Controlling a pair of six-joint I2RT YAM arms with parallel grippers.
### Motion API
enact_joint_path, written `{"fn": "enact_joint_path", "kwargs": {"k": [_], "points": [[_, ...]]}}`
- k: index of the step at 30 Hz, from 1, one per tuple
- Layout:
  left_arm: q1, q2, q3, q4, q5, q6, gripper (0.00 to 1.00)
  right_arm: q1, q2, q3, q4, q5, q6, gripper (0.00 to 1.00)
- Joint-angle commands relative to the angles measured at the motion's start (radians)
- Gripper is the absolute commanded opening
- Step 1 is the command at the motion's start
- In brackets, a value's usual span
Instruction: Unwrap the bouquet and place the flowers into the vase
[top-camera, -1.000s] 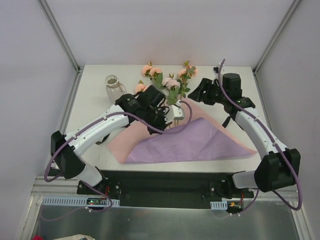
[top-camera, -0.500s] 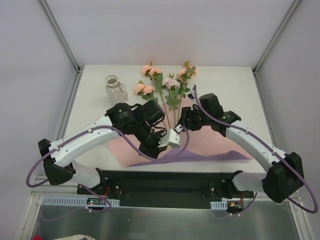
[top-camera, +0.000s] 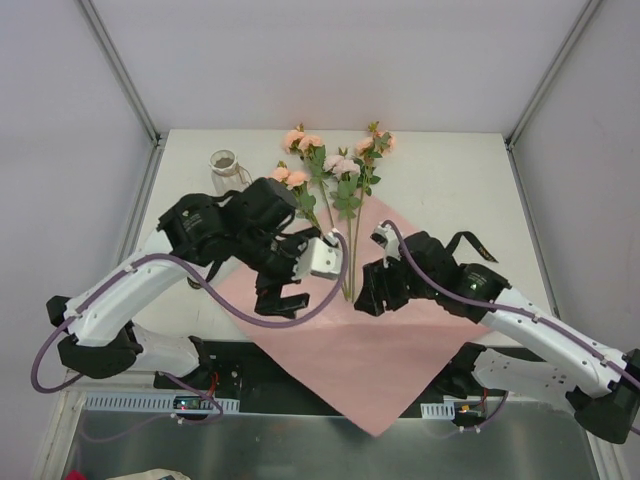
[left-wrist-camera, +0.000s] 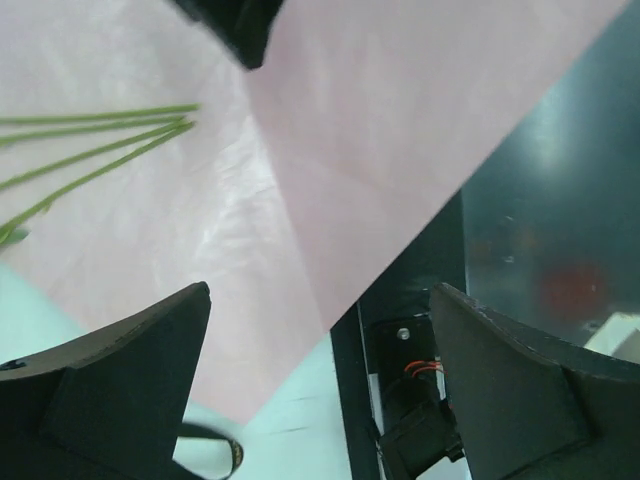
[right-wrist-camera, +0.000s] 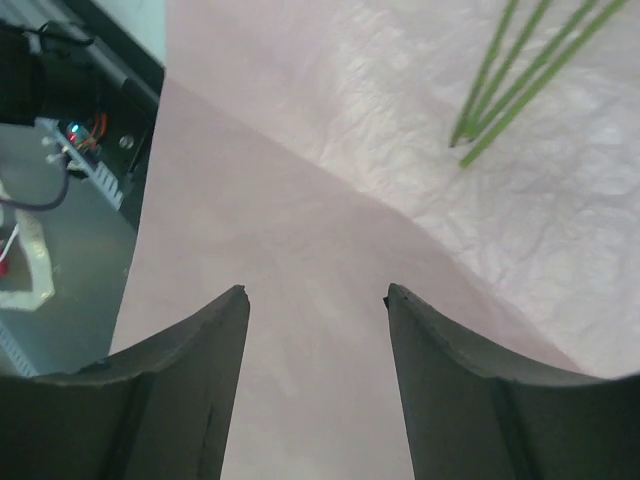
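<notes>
Two grippers, one unwrapped paper (top-camera: 380, 370).
Wrist views: left gripper (left-wrist-camera: 320, 290) and right gripper (right-wrist-camera: 315, 290) gape, apparently empty; only overhead shows the vase (top-camera: 224, 165).

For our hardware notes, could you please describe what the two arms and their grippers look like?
The left arm and right arm share white tubular links and black joint housings, each trailed by a looping purple cable. The left gripper and right gripper each have two broad matte black fingers tapering to blunt tips.
</notes>
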Motion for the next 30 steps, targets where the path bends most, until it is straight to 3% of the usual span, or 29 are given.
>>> {"fn": "enact_joint_path", "kwargs": {"k": [1,5,9,16,22,30], "points": [[0.148,-0.072,0.015,0.077,-0.106,-0.027,0.92,-0.001,0.018,0.185,-0.116,0.269,-0.027,0.61],[0.437,-0.097,-0.048,0.183,-0.119,-0.108,0.93,-0.059,0.222,0.392,-0.139,0.427,-0.095,0.58],[0.599,-0.157,-0.236,0.272,-0.135,-0.19,0.93,-0.177,0.448,0.554,-0.094,0.421,-0.119,0.5],[0.871,-0.299,-0.486,0.381,-0.12,-0.223,0.92,-0.246,0.859,0.79,-0.013,0.447,-0.205,0.46],[1.166,-0.266,-0.61,0.435,-0.036,-0.119,0.92,-0.298,1.033,0.899,-0.017,0.525,-0.155,0.42],[1.337,-0.169,-0.657,0.486,0.024,-0.131,0.91,-0.305,1.125,0.883,0.075,0.455,-0.176,0.42]]}}
